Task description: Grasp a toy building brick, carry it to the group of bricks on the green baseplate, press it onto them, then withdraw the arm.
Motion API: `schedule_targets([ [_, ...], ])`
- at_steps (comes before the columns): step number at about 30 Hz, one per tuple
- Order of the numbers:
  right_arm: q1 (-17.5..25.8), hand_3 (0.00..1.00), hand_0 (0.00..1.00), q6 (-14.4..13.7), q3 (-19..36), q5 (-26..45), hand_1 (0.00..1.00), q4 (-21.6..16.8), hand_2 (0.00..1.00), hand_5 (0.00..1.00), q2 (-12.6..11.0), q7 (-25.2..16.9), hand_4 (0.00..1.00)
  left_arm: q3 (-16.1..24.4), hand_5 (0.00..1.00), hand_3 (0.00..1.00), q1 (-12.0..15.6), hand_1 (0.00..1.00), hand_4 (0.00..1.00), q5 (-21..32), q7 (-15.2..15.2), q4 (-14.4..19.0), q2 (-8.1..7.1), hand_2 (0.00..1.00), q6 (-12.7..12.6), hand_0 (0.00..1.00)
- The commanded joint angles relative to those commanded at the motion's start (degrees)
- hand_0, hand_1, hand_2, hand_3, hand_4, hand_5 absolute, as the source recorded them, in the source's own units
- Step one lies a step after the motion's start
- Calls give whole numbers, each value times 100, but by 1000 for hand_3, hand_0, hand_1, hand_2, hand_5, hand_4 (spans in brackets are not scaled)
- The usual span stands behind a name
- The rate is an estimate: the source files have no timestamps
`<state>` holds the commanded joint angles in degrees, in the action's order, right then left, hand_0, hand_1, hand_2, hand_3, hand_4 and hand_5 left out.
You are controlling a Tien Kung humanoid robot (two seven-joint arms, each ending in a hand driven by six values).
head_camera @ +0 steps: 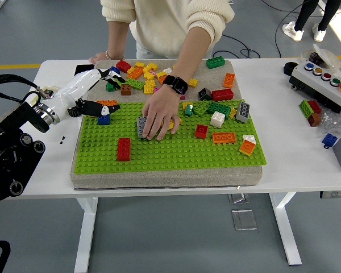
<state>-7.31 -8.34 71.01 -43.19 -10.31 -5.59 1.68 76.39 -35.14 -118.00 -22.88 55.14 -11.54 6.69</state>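
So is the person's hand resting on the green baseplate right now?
Yes, the person's fingertips rest on the green baseplate, at a grey brick.

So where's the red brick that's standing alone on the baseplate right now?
In the head view, the red brick sits on the green baseplate's near-left part, below the blue brick and left of the person's hand.

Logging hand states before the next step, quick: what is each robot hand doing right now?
Left hand: over the green baseplate's left edge, by a blue brick; grasp cannot be told.
Right hand: not in view.
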Motion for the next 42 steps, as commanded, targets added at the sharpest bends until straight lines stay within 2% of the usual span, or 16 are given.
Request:
schedule_targets([
  [1, 0, 607, 723, 0, 5, -1, 638, 0, 682, 489, 0, 0, 938, 5, 2, 734, -2, 681, 741, 6, -3, -2, 1, 635, 10, 715],
  [6, -8, 607, 723, -5, 25, 2, 638, 0, 682, 489, -3, -7, 938, 23, 2, 734, -19, 681, 741, 39, -20, -7, -2, 635, 64, 715],
  [7, -8, 607, 723, -5, 29, 1, 638, 0, 681, 488, -3, -8, 939, 25, 2, 762, -24, 700, 634, 45, -20, -11, -2, 663, 78, 689],
  [12, -8, 607, 723, -4, 39, 1, 638, 0, 681, 488, -2, -16, 939, 27, 2, 762, -33, 700, 634, 58, -33, -37, 2, 663, 98, 689],
  [13, -8, 607, 723, -4, 41, 1, 637, 0, 681, 487, -2, -18, 938, 27, 2, 729, -33, 685, 477, 63, -35, -42, 3, 663, 101, 667],
  [18, -6, 607, 723, -1, 50, -1, 637, 0, 681, 487, -2, -26, 938, 25, 2, 729, -35, 685, 477, 126, -44, -60, 14, 663, 83, 667],
  [19, -6, 607, 723, -1, 50, 0, 637, 0, 681, 487, -2, -27, 938, 26, 2, 700, -36, 674, 447, 130, -43, -60, 15, 657, 82, 662],
  [24, -14, 607, 723, -2, 67, 1, 637, 0, 681, 487, -5, -27, 938, 22, 2, 700, -46, 674, 447, 165, -29, -59, 18, 657, 69, 662],
  [25, -14, 608, 723, -2, 70, -1, 637, 0, 682, 486, -6, -25, 939, 22, 2, 661, -47, 665, 410, 166, -28, -59, 19, 639, 67, 656],
  [30, -14, 608, 723, -3, 77, -3, 637, 0, 682, 486, -6, -26, 939, 26, 2, 661, -48, 665, 410, 166, -18, -54, 20, 639, 78, 656],
  [31, -14, 608, 723, -4, 77, -3, 637, 0, 682, 486, -6, -26, 940, 26, 2, 656, -48, 669, 443, 166, -18, -54, 20, 642, 79, 662],
  [36, -14, 608, 723, 0, 65, -9, 637, 0, 682, 486, -7, -25, 940, 41, 2, 656, -51, 669, 443, -22, -10, -36, 18, 642, 329, 662],
  [37, -14, 609, 723, 1, 63, -10, 637, 0, 682, 485, -7, -23, 940, 33, 54, 808, -55, 756, 855, -66, -1, -36, 21, 748, 381, 782],
  [42, -17, 609, 723, -3, 48, -4, 637, 0, 682, 485, -12, -24, 940, 7, 54, 808, -88, 756, 855, -227, 79, -117, 100, 748, 569, 782],
])
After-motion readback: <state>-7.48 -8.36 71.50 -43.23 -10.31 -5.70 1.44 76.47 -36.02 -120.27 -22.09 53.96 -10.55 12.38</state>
